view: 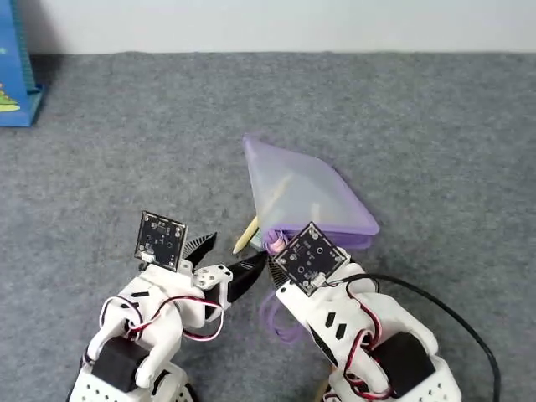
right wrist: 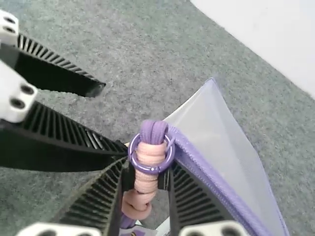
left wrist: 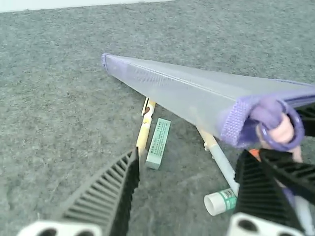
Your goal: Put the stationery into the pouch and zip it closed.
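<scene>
Carpet is covering the whole table point(view: 402, 109), grey and fuzzy. I'm watching the purple see-through pouch point(view: 306, 197) sitting tilted on it, with the far corner resting on the carpet and the near end lifted off. The right gripper point(right wrist: 147, 169) is doing the lifting, its jaws clamping tight on the pink pull tab point(right wrist: 147, 184) that hangs from the purple ring point(right wrist: 131, 156) at the zipper end. The left gripper point(left wrist: 188, 156) is hovering just beside it with its jaws spread wide and nothing in them.

Stationery is lying out on the carpet below the raised end, none of it inside as far as I can tell: a white pen point(left wrist: 221, 160), a yellow pen point(left wrist: 143, 135), a green eraser point(left wrist: 158, 143) right next to the yellow pen, and a small glue stick point(left wrist: 220, 200).
</scene>
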Controlling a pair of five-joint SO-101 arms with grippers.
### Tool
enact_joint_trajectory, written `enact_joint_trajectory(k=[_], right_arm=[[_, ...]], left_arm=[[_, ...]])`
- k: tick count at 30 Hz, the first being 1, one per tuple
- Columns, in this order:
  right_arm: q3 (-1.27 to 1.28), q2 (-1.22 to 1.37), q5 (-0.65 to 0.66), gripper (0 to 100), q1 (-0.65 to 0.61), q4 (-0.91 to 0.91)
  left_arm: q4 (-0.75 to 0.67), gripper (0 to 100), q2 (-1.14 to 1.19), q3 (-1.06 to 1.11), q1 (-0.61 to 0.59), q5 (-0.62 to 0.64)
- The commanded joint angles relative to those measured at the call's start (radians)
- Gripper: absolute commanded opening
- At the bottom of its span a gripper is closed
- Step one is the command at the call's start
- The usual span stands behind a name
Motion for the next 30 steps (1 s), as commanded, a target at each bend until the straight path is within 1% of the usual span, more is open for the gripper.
enact_joint_trajectory(k=[1, 7, 11, 16, 20, 24, 30], right_arm=[[-0.063, -0.016, -0.012, 0.8, -0.01, 0.002], [-0.061, -0.016, -0.014, 0.8, -0.01, 0.005], [-0.057, -0.015, -0.014, 0.8, -0.01, 0.007], [-0.055, -0.015, -0.012, 0.8, -0.01, 0.027], [-0.055, -0.015, -0.012, 0.8, -0.01, 0.027], [-0.055, -0.015, -0.014, 0.8, -0.012, 0.028], [-0.055, -0.015, -0.015, 0.8, -0.093, 0.05]], left_arm=[[0.0, 30, -0.009, -0.008, -0.003, -0.014], [-0.028, 30, -0.009, -0.008, 0.0, -0.014], [-0.026, 30, -0.009, -0.008, 0.035, -0.014], [-0.04, 30, -0.009, -0.01, 0.035, -0.014], [-0.06, 30, -0.009, -0.01, 0.034, 0.028], [-0.084, 30, -0.009, -0.002, 0.034, 0.032], [-0.086, 30, -0.009, -0.001, 0.034, 0.034]])
